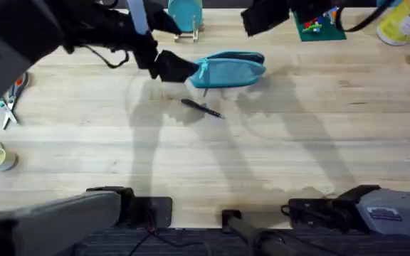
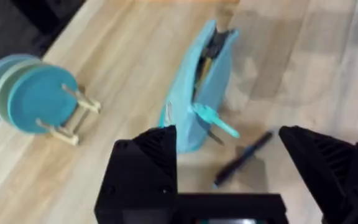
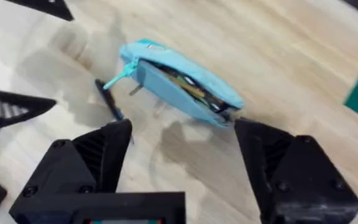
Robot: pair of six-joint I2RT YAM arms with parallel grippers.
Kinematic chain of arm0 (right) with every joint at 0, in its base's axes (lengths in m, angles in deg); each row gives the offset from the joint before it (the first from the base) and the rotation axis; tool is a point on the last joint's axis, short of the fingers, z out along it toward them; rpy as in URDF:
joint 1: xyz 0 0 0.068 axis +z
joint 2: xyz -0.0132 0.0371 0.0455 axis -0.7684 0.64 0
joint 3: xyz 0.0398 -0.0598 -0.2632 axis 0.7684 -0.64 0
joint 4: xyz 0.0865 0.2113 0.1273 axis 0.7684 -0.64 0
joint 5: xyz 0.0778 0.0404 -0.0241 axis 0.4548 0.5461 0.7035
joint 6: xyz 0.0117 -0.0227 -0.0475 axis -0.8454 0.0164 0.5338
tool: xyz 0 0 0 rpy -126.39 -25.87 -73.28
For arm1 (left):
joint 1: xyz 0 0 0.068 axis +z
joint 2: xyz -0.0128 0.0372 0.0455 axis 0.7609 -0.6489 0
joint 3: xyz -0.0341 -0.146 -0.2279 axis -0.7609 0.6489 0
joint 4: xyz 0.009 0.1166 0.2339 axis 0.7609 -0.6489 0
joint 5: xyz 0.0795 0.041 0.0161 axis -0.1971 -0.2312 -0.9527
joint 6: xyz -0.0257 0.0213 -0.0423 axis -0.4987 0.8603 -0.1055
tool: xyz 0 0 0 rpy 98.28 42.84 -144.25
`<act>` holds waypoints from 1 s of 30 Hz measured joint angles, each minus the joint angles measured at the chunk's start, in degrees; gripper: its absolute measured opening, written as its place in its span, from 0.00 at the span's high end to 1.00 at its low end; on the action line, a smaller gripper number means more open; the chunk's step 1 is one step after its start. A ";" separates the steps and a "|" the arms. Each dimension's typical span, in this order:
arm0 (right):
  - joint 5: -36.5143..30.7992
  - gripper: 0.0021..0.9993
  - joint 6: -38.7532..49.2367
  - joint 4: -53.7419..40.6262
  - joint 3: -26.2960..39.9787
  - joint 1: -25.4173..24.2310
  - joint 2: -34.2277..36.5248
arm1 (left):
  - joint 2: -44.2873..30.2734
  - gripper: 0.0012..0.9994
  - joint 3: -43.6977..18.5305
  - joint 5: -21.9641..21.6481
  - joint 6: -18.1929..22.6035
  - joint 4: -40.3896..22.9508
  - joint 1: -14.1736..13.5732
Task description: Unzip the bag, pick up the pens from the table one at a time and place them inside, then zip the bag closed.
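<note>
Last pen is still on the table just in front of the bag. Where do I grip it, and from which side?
Grip the pen at its middle, coming straight down from above, jaws closing across its thin barrel. It lies flat on the table, slanted, just clear of the bag, so a side approach would likely meet the tabletop or the pouch.

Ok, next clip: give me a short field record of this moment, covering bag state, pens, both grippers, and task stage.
bag: light turquoise-blue fabric pencil pouch lying on the light wooden plank table, zipper open, dark items visible inside
pen on table: one slim dark pen, lying just in front of the pouch, apart from it
left gripper: open, empty, at the pouch's left end
right gripper: open, empty, raised off the pouch's right end
task stage: pouch unzipped; one pen left to load; zipping not yet done
</note>
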 joint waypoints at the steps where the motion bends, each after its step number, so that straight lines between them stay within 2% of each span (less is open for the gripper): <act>1: 0.96 0.00 0.62 -0.49 0.16 -0.28 0.85 | 0.93 0.01 0.00 -0.79 -0.13 -1.33 0.00; 6: 5.93 0.00 4.77 -3.64 3.01 -0.84 6.50 | 4.63 0.01 0.00 -3.56 -0.33 -7.82 0.00; 12: 9.78 0.00 11.69 -8.90 10.76 -0.86 13.82 | 5.99 0.01 0.00 -4.68 -0.37 -12.92 0.00; 19: 5.05 0.00 16.14 0.19 12.10 -0.86 15.33 | 5.97 0.01 0.00 -4.88 -0.37 -13.31 0.00; 30: 2.88 0.00 17.26 -0.31 12.37 -0.86 15.33 | 5.97 0.01 0.00 -4.90 -0.34 -13.25 0.00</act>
